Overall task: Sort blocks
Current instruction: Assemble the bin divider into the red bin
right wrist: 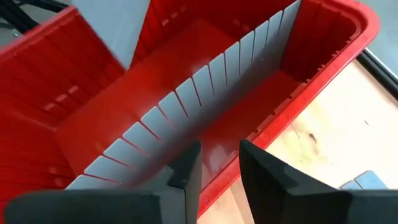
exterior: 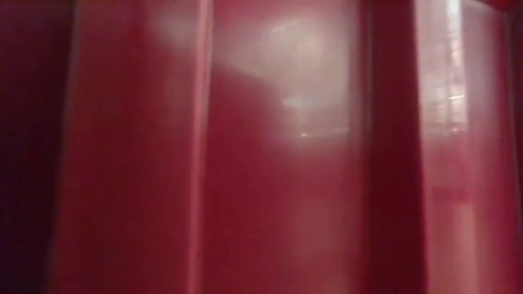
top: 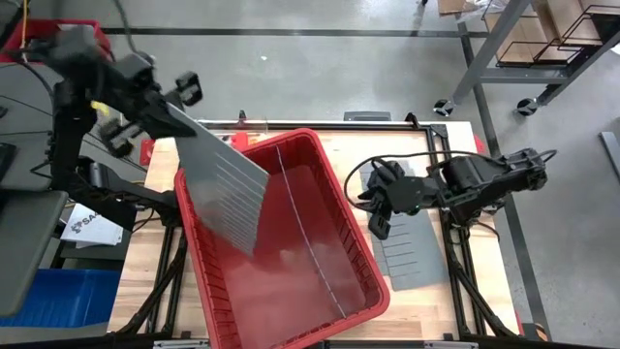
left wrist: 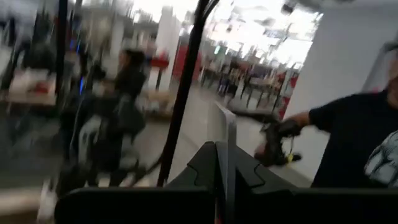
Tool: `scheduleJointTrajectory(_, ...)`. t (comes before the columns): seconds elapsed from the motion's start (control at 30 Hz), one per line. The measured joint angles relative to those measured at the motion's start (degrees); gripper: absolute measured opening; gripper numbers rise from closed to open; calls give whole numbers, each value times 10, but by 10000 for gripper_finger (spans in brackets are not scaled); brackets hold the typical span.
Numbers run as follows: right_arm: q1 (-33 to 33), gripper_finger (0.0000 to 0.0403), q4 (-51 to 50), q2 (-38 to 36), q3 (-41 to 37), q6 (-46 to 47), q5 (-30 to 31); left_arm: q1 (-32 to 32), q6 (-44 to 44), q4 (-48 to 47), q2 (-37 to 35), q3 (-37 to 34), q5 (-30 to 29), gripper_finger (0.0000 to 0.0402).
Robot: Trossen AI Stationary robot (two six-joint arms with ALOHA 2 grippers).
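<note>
The red bin (top: 281, 242) sits at an angle on the tabletop (top: 334, 145), filling most of its middle. A grey divider (right wrist: 186, 106) stands upright along the length of the bin floor, splitting it into two long compartments.

The left hand (top: 184, 97) is raised over the far left corner of the bin. Its fingers (left wrist: 205, 165) are clamped on the edge of a second grey slotted sheet (top: 223, 184), which hangs tilted over the left part of the bin. In the left wrist view this sheet shows edge-on between the fingers, and a person (left wrist: 354, 134) in a dark sleeve shows in the room beyond.

The right hand (top: 373, 204) is just beside the bin's right wall, over the tabletop. Its fingers (right wrist: 186, 171) stand apart with a gap between them and hold nothing. It points at the bin's right rim and the standing divider. A third grey sheet (top: 407, 257) lies flat on the tabletop under the right arm.

The low view is filled by the bin's red wall (exterior: 261, 147).

No blocks are visible in any view; their place cannot be told.
</note>
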Motion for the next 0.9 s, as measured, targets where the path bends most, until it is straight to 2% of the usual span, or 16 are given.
scheduleJointTrajectory(0.13, 0, 99, 8, 4, 0, 6, -14, -5, 83, -120, 11, 0, -38, 0)
scheduleJointTrajectory(0.2, 0, 99, 10, 1, 0, 9, -17, -16, 112, -146, 22, -3, -50, 0)
scheduleJointTrajectory(0.37, 0, 99, 3, -23, 0, 33, -19, -59, 139, -135, 45, -51, -46, 0)
scheduleJointTrajectory(0.57, 0, 99, -14, -57, 0, 51, -22, -112, 149, -112, 55, -149, -51, 0)
scheduleJointTrajectory(0.63, 0, 99, -14, -64, 0, 65, -44, -122, 147, -91, 58, -176, -82, 0)
scheduleJointTrajectory(0.8, -1, 99, -22, -50, 0, 85, -155, -122, 126, -89, 57, -212, -200, 24)
scheduleJointTrajectory(0.9, 1, 99, -22, -33, 0, 62, -183, -117, 118, -76, 59, -216, -218, 57)
